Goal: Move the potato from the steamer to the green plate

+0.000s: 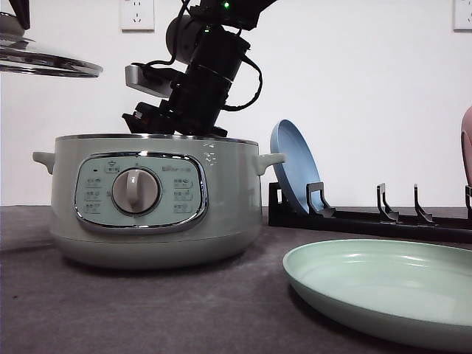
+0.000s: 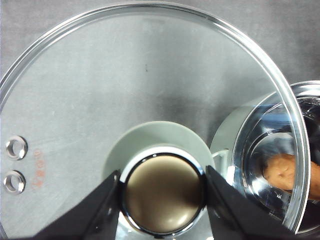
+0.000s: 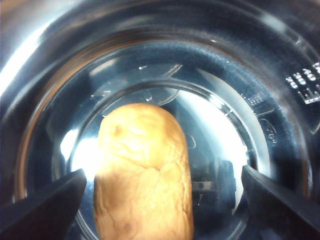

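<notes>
The steamer (image 1: 147, 199) stands uncovered at the table's left, its shiny inner pot (image 3: 280, 100) showing in the right wrist view. The orange-brown potato (image 3: 142, 175) lies on the pot's bottom, also glimpsed through the glass in the left wrist view as potato (image 2: 290, 172). My right arm (image 1: 206, 74) reaches down into the pot. There my right gripper (image 3: 162, 210) is open, its fingers (image 3: 45, 205) wide apart on either side of the potato and not touching it. My left gripper (image 2: 162, 200) is shut on the knob of the glass lid (image 1: 44, 59), held high to the steamer's left. The green plate (image 1: 383, 295) lies at the front right.
A black dish rack (image 1: 369, 217) stands behind the green plate, with a blue plate (image 1: 295, 166) upright in its leftmost slot beside the steamer's right handle. Dark grey table surface (image 1: 147, 310) lies in front of the steamer.
</notes>
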`<act>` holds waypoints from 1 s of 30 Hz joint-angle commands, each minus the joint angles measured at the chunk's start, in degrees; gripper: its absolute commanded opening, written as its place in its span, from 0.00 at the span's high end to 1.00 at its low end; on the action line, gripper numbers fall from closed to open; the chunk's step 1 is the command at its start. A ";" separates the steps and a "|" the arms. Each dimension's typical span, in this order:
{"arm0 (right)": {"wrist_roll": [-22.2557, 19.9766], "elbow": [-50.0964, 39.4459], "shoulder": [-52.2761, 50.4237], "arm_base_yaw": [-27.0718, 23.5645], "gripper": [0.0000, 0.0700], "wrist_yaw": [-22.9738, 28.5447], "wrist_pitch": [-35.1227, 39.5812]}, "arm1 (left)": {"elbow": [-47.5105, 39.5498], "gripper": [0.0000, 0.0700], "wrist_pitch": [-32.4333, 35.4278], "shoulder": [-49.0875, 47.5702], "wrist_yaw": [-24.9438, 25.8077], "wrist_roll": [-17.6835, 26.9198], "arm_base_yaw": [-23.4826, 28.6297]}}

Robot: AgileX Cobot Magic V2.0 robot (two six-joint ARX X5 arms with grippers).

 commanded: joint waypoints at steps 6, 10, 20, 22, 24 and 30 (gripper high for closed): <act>-0.02 1.60 3.29 0.52 0.13 -1.27 0.56 | 2.51 1.00 1.91 0.39 -0.17 -0.07 0.04; 0.22 1.60 3.47 0.53 0.30 -1.84 0.43 | 2.51 1.00 1.90 0.39 -0.17 -0.07 0.04; 2.01 2.00 1.93 0.54 0.63 -1.81 -0.09 | 2.51 1.00 1.77 0.39 -0.17 -0.07 0.04; 2.23 2.69 0.23 0.50 0.63 -1.81 -1.70 | 2.51 1.00 1.75 0.39 -0.17 -0.07 0.04; 2.22 4.13 -2.05 0.39 0.63 -1.80 -5.40 | 2.51 1.00 1.76 0.39 -0.17 -0.07 0.04; 2.21 5.70 -11.92 0.20 0.63 -1.62 -16.56 | 2.51 1.00 1.81 0.39 -0.16 -0.28 0.04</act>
